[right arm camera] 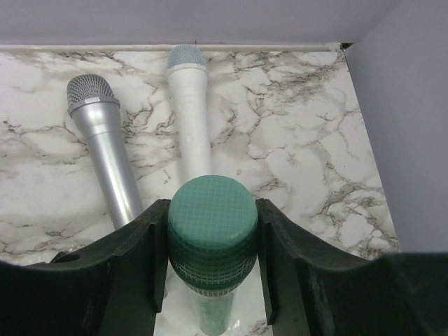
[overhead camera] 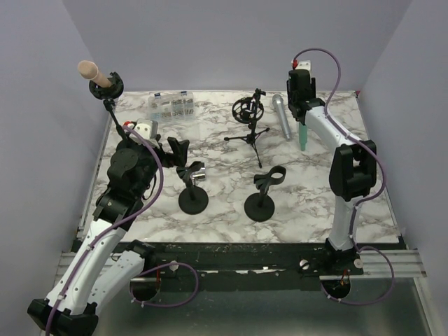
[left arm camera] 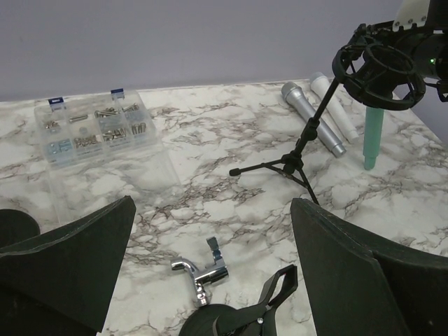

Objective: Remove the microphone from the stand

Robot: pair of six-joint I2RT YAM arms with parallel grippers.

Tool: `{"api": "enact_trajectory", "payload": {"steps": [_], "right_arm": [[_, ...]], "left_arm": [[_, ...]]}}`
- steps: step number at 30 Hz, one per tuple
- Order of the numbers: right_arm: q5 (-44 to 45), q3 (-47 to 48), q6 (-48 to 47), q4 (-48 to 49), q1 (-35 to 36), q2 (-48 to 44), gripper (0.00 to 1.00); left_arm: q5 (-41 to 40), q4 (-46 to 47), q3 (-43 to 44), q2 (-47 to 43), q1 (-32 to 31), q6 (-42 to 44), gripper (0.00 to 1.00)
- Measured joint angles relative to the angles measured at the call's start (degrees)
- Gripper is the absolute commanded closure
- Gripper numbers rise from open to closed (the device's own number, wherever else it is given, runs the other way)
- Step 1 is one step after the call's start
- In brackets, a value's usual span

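A green microphone (right arm camera: 211,234) hangs upright with its mesh head between my right gripper's (right arm camera: 211,218) fingers, which are shut on it. In the top view the right gripper (overhead camera: 302,106) holds it (overhead camera: 304,134) at the back right, handle end down near the table. It is apart from the tripod stand with a black shock mount (overhead camera: 248,115), which is empty. A beige microphone (overhead camera: 91,71) sits in a clip holder (overhead camera: 108,87) at the far left corner. My left gripper (overhead camera: 176,150) is open and empty above a round-base stand (overhead camera: 193,199); its view (left arm camera: 211,210) shows a chrome tap beside that stand.
A silver microphone (right arm camera: 105,147) and a white microphone (right arm camera: 190,112) lie on the marble table beside the green one. A second round-base stand with a black clip (overhead camera: 262,199) stands mid-front. A clear parts box (overhead camera: 171,105) sits at the back left. Walls close in on three sides.
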Motion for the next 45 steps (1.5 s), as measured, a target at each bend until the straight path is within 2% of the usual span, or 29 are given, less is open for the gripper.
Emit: {"api": "enact_trajectory", "payload": {"steps": [26,33,45], "right_arm": [[-7.1,27.3,-4.7,3.7,-3.3,28.3,0.97],[-8.7,32.8,-5.7,6.8,-3.8,33.3,0.90],[-11.5,37.9,-5.4,10.1,-4.5,39.8,0.68]], "left_arm": [[-2.5,-0.3,0.0,3.8,0.0,2.6,0.04],[-3.4,0.2,0.0,4.8,0.0,3.3,0.04],[-4.0,0.5,0.0,6.4,0.0,4.2,0.04]]}}
